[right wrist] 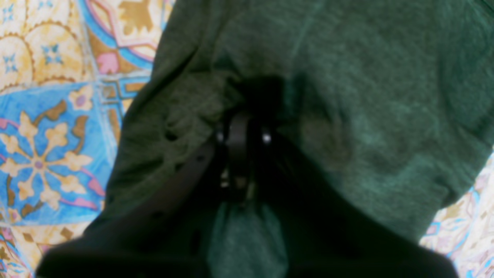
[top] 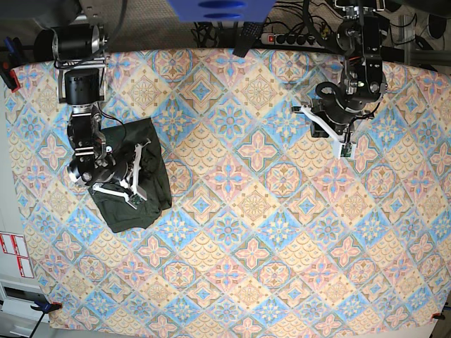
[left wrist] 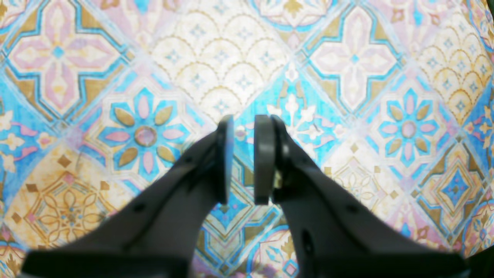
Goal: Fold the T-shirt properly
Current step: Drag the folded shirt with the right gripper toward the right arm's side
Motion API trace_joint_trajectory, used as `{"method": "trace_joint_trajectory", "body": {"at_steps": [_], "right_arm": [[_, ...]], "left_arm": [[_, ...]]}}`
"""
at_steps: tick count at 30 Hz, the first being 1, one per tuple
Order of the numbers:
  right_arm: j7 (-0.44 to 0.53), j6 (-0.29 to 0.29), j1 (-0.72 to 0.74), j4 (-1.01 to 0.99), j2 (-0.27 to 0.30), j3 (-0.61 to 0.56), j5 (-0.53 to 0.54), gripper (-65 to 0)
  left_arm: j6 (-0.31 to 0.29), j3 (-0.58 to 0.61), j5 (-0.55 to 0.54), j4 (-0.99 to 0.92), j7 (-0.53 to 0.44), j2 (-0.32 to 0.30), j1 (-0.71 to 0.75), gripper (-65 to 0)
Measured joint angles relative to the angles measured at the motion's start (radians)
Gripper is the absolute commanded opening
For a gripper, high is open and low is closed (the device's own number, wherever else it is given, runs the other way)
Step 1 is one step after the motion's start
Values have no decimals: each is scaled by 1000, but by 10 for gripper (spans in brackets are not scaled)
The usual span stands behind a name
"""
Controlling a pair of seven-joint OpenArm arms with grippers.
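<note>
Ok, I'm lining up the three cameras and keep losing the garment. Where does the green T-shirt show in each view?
Left wrist: not in it; only the patterned tablecloth under the left gripper.
Right wrist: the T-shirt fills the middle and right, with the right gripper shut on a bunch of it.
Base: T-shirt at left, under the right arm.
Shared landmark: the tablecloth's blue flower tiles.
</note>
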Motion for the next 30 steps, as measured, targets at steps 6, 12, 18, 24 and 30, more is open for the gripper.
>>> {"method": "trace_joint_trajectory", "body": {"at_steps": [6,12,18,24,30], "right_arm": [[-20,-11,1,11,-14,-2,-24,-617],[-6,-32,-32,24,-42,2,-37,-617],[-4,-44,-74,84,-63,3,-48,-617],[-13,-38,-90,104,-120,1,-47,-617],[-4,-26,-108,99,-141,-2,-28,-617]], "left_arm": [[0,0,0,0,0,0,5,-576],[0,0,1,0,0,-2,5,-576],[0,1,0,0,0,0,1,-576],[0,1,0,0,0,0,-1,-576],[-2,1,-1,0,0,0,0,-576]]}}
